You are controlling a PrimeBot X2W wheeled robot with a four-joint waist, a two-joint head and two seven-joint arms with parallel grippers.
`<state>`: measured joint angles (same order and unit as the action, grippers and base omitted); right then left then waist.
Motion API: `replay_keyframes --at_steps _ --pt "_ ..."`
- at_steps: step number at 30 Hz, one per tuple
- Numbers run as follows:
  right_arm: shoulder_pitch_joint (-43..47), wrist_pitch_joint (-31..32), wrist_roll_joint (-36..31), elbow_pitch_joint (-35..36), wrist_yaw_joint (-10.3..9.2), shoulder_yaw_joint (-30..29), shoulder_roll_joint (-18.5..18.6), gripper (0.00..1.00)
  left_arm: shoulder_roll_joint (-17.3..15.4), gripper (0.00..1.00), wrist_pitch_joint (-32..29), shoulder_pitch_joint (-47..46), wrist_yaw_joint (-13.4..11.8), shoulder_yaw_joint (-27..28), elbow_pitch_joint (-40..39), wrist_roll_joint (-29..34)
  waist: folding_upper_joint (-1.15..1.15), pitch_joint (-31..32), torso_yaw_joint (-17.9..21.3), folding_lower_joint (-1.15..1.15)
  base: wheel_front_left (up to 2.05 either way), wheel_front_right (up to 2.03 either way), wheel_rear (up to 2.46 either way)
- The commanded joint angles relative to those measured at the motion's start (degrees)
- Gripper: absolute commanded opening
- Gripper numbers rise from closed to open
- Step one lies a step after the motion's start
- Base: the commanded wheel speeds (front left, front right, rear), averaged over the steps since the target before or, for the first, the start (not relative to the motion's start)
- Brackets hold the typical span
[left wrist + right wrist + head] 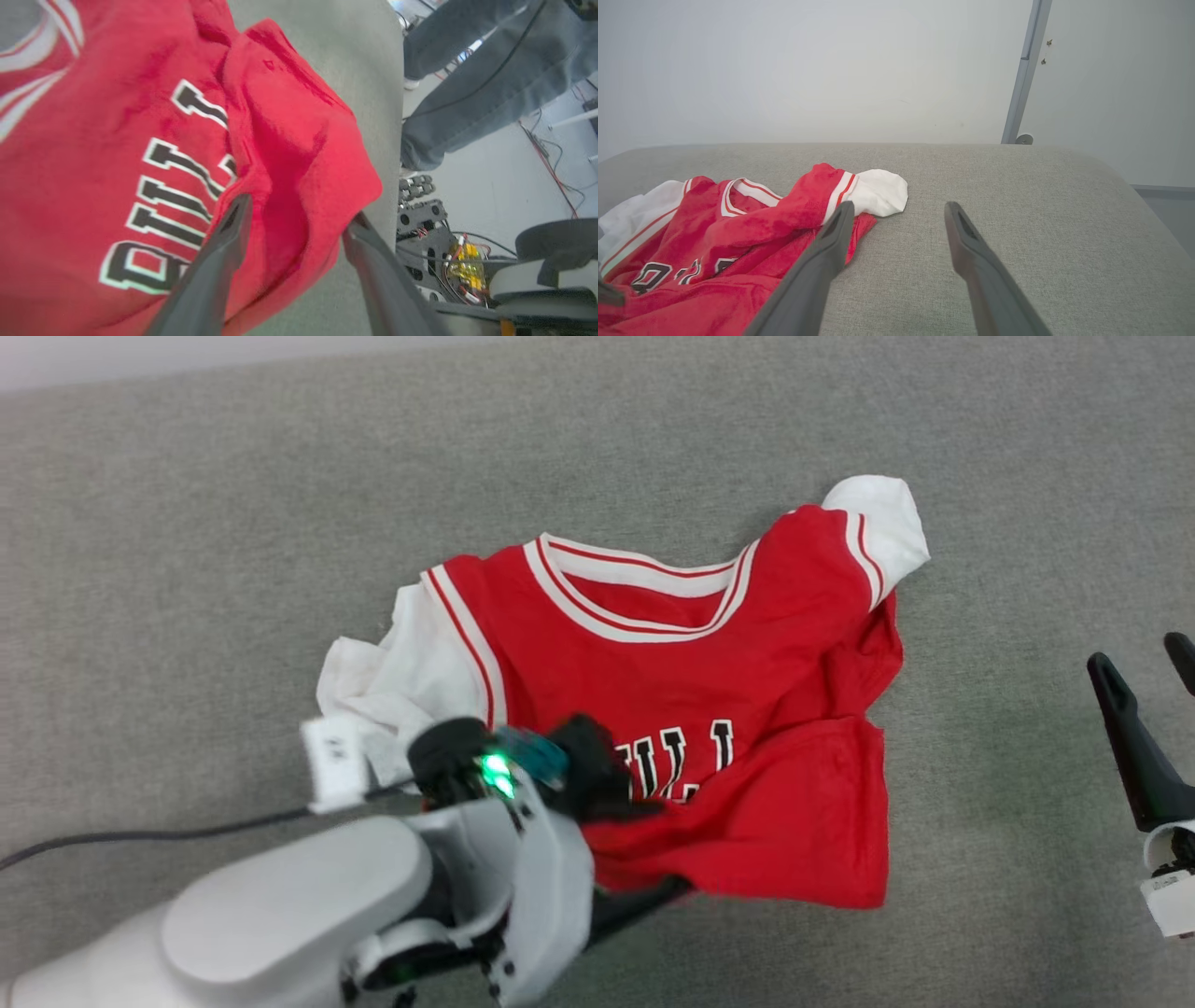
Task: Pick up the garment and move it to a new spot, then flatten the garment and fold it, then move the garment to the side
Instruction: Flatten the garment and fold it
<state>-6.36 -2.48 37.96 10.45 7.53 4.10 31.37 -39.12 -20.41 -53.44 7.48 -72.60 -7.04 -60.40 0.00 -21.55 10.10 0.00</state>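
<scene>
The garment [728,672], a red jersey-style T-shirt with white short sleeves and a red-and-white striped collar, lay about in the middle of a grey fabric-covered padded surface [187,569]. It lay front side up, with the collar toward the far side. It was not flat. The near right part of the red body was folded back over the front and covered the end of the black, white-outlined lettering. One white sleeve stuck out at the far right corner, and the other sleeve was crumpled at the left side.

The left gripper [299,207] was at the near edge of the shirt, just left of the folded part. Its jaws were spread, and a loose fold of the red cloth lay between the two dark fingers without being pinched. In the head view, one finger lay over the lettering and the other one showed at the near hem. A thin black cable [140,835] ran from the left arm's wrist toward the left.

The right gripper [1139,653] was well apart from the shirt, over the bare surface at the right. Its jaws were spread too and held nothing.

In the left wrist view, a person's legs in grey-blue trousers [490,70] stood on the floor beyond the edge of the surface.
</scene>
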Motion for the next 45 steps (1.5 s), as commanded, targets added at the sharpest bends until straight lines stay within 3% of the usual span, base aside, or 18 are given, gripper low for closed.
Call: replay_keyframes --at_steps 1,5,14,19,23,28,35,39,45 --pt "0.6 0.2 0.0 -0.3 -0.08 -0.3 0.3 1.00 -0.6 1.00 1.8 0.6 0.0 0.9 0.4 -0.6 0.00 0.4 -0.7 0.00 0.00 0.00 0.00" --pt "0.7 0.8 -0.5 -1.4 -0.08 -0.5 1.3 1.00 -3.0 1.00 9.1 2.8 -0.8 4.4 1.6 -1.9 0.00 1.1 -2.0 0.00 0.00 0.00 0.00" --pt "0.4 2.5 -0.3 -3.1 -0.08 0.3 3.6 1.00 -7.2 1.00 29.7 14.2 -9.4 11.4 1.0 -1.4 0.00 2.2 -6.6 0.00 0.00 0.00 0.00" --pt "-2.9 6.4 0.4 -3.7 -0.08 3.9 9.0 1.00 -5.0 1.00 35.3 21.0 -15.9 16.4 2.4 0.4 0.00 1.9 -9.0 0.00 0.00 0.00 0.00" --pt "-7.3 10.9 3.0 -5.1 -0.09 7.9 16.2 1.00 0.4 1.00 35.6 27.2 -18.8 25.8 2.0 6.3 0.00 0.9 -11.1 0.00 0.00 0.00 0.00" --pt "-15.3 16.2 7.1 -6.8 -0.09 15.2 25.4 1.00 7.9 1.00 35.5 34.8 -16.7 36.4 1.7 14.5 0.00 -0.8 -13.5 0.00 0.00 0.00 0.00" --pt "-28.6 22.8 10.9 -9.0 -0.09 30.3 34.4 1.00 15.2 1.00 35.5 39.7 -10.5 44.9 4.0 21.5 0.00 -4.4 -16.6 0.00 0.00 0.00 0.00" --pt "-35.3 24.5 12.4 -10.2 -0.09 38.0 36.9 1.00 18.2 1.00 35.5 40.5 -7.2 48.0 5.5 24.2 0.00 -6.2 -18.0 0.00 0.00 0.00 0.00" --pt "-43.1 23.1 14.7 -13.0 -0.09 46.5 37.2 1.00 21.5 1.00 35.5 41.1 -3.8 51.3 7.1 27.2 0.00 -7.9 -18.9 0.00 0.00 0.00 0.00"
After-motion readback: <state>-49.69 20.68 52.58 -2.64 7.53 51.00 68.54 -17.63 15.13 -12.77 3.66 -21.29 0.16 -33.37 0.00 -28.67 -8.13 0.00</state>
